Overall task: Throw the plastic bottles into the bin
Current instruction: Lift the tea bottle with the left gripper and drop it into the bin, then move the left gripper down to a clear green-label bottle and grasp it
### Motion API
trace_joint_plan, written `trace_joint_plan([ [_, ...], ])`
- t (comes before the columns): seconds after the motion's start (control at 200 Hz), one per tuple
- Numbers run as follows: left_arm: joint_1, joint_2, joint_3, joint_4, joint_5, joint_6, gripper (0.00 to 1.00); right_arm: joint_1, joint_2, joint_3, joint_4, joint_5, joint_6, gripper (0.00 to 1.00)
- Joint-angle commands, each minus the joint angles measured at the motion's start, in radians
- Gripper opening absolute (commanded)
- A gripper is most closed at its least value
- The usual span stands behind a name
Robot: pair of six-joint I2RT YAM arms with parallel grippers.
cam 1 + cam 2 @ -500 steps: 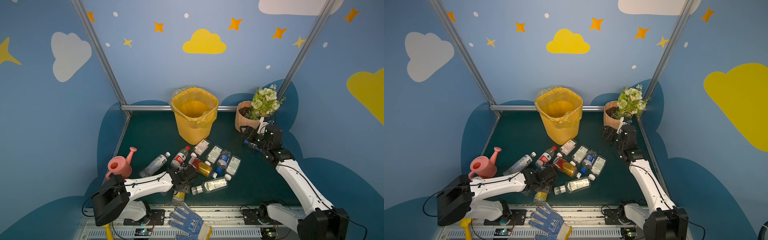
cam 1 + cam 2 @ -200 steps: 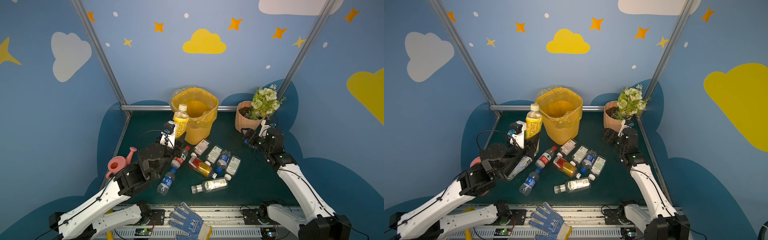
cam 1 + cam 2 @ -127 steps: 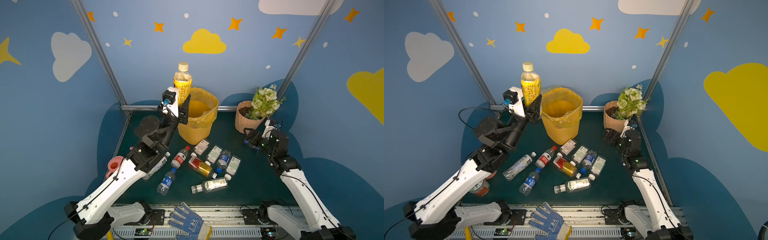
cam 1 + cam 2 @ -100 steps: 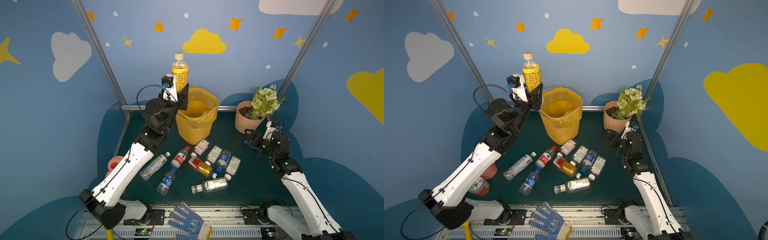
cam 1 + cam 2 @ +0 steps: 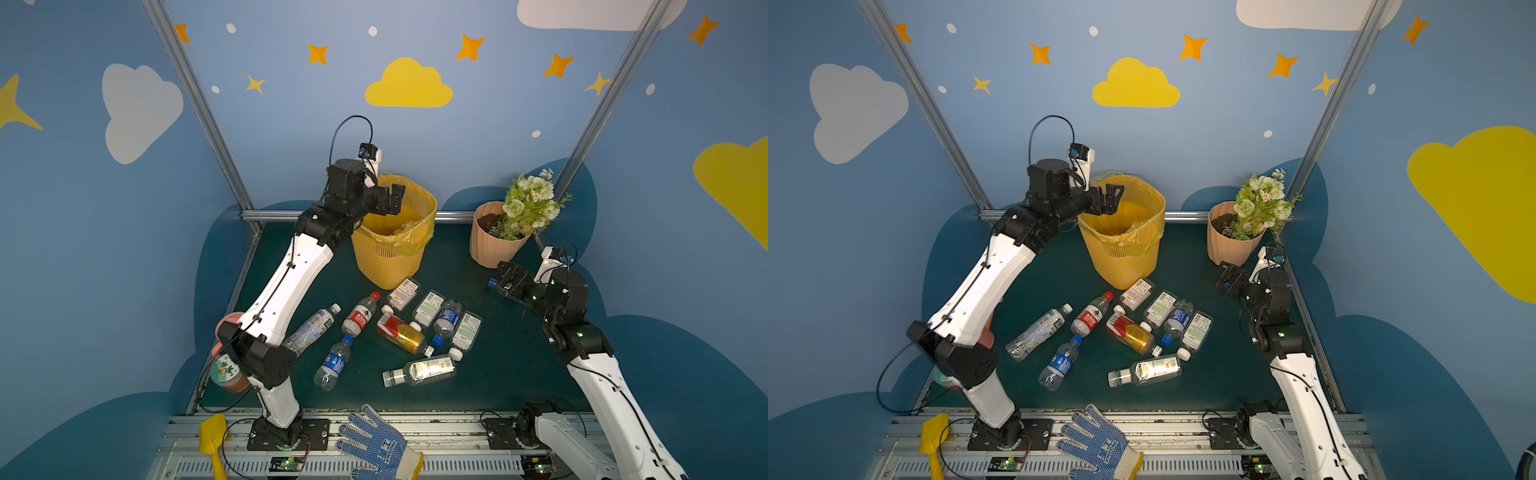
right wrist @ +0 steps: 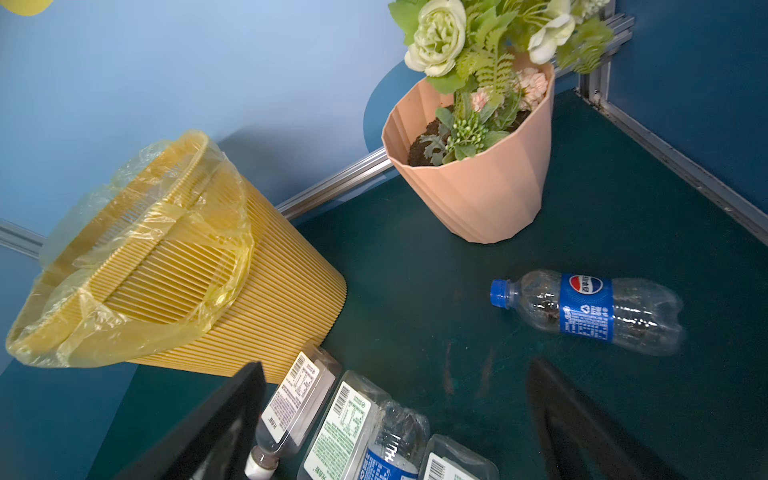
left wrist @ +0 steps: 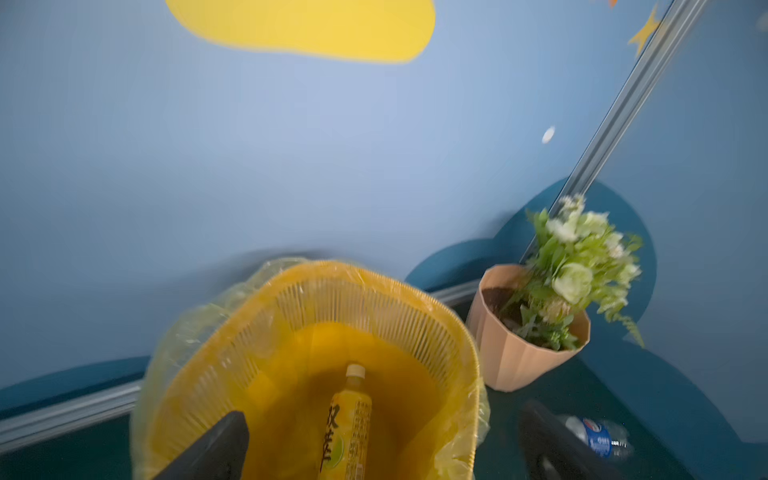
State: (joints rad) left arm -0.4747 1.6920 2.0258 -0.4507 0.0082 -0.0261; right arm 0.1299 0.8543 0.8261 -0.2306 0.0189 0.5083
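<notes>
Left gripper [image 5: 390,200] wide open, empty, poised over the bin [image 5: 415,257] so drops land inside; yellow-labelled bottle [image 7: 348,432] directly below it, in the bin; right gripper [image 5: 500,281] likewise spread, empty; blue-labelled bottle [image 6: 586,309] just ahead, presumably next.

— Where's the bin [image 5: 390,266]?
— Back middle, with the flower pot [image 5: 490,249] to its right.
— Bottles?
— One drink bottle [image 7: 347,424] inside the bin, a Pepsi bottle [image 6: 590,309] before the pot, the other bottles [image 5: 399,332] strewn before the bin.
</notes>
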Motion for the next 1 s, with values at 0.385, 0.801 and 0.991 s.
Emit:
trace_joint_plan([
  [0.385, -0.074, -0.541, -0.605, 0.384, -0.171, 0.084, 1.00, -0.089, 0.061, -0.006, -0.091, 0.032, 0.074, 0.96],
  [0.801, -0.141, -0.674, -0.862, 0.227, -0.084, 0.061, 1.00, -0.148, 0.141, -0.045, -0.088, -0.060, 0.174, 0.96],
  [0.991, -0.326, -0.642, -0.942, 0.182, -0.059, 0.105, 1.00, -0.150, 0.131, -0.052, -0.081, -0.055, 0.180, 0.96],
])
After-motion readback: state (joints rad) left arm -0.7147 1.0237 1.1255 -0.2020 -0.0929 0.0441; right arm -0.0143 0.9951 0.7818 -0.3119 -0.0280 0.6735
